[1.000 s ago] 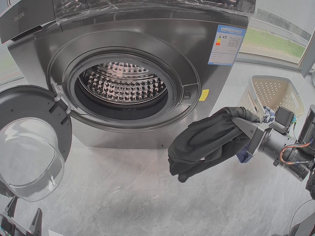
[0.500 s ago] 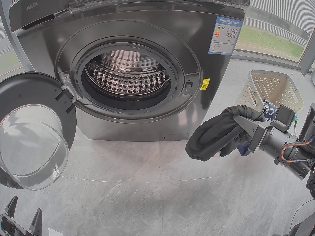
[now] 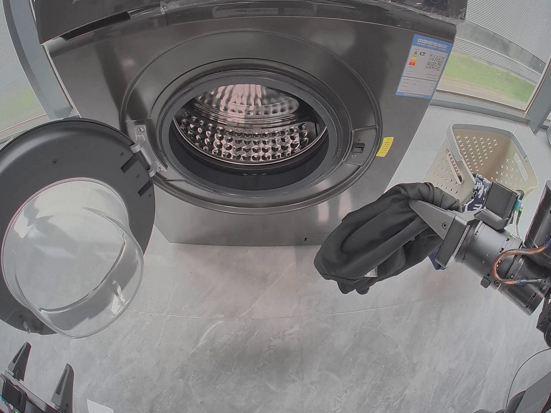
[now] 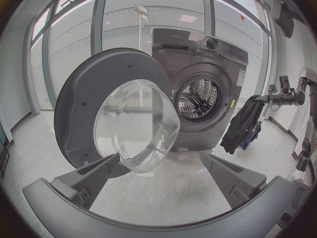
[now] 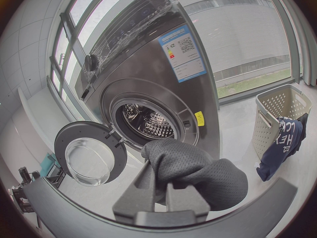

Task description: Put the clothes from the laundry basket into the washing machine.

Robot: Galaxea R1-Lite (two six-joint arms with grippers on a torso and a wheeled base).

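Note:
The grey washing machine [image 3: 258, 47] stands with its round door [image 3: 69, 225] swung open to the left, and its steel drum [image 3: 249, 127] holds no clothes. My right gripper [image 3: 425, 210] is shut on a black garment [image 3: 379, 236], which hangs above the floor to the right of the machine's front. From the right wrist, the fingers [image 5: 145, 185] pinch that black cloth [image 5: 198, 176]. Behind them stands the beige laundry basket [image 3: 493, 156], with a blue printed garment [image 5: 280, 146] draped over its rim. My left gripper [image 4: 160, 157] is open and low at the left, facing the door.
Bare grey tile floor [image 3: 258, 339] spreads in front of the machine. The open door with its glass bowl [image 3: 74, 259] juts out on the left side. Windows run behind the machine and the basket.
The whole head picture has shifted, so the camera moved. The black garment's hanging end has swung and bunched up under my right gripper, which keeps its hold.

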